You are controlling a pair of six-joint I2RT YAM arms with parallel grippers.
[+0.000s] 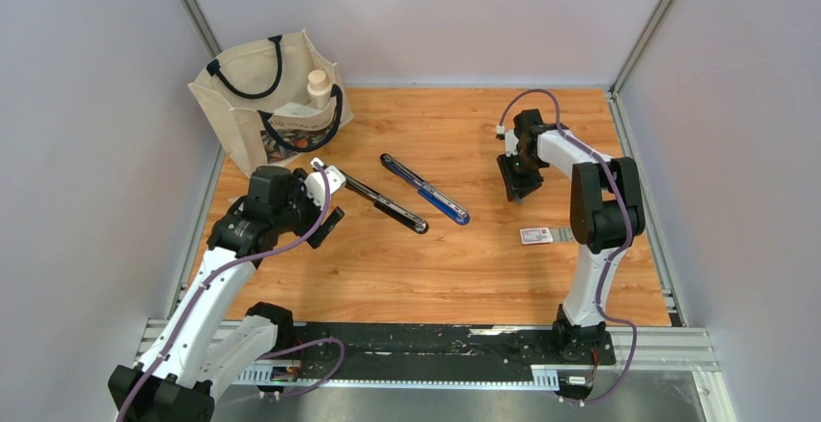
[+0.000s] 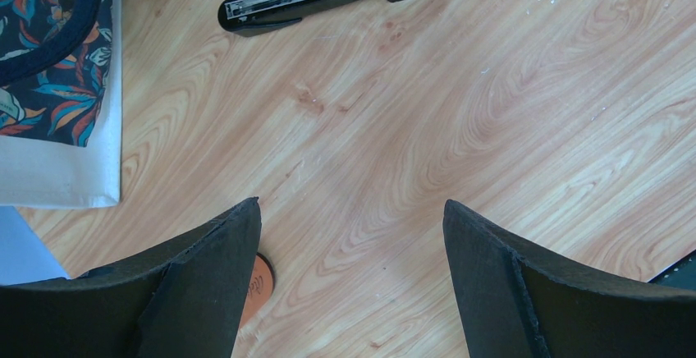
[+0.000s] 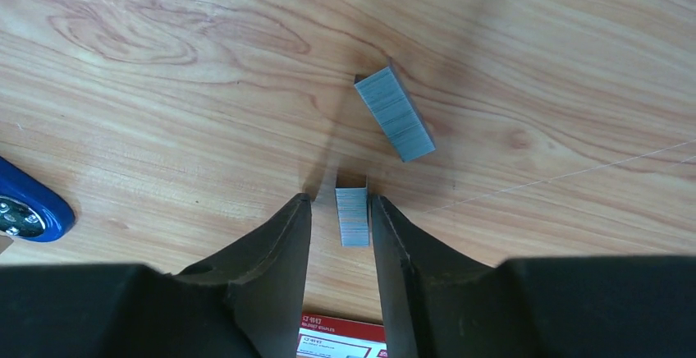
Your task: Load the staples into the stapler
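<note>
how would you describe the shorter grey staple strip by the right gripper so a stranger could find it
Find the right arm's black two-finger gripper over the wooden table, near the small white box with red print. Two grey metal staple strips are there. The one you want is the shorter strip, straight between the fingers; the longer strip lies slanted beyond the tips.

Red print on the staple box (image 3: pixel 343 337) is illegible.
</note>
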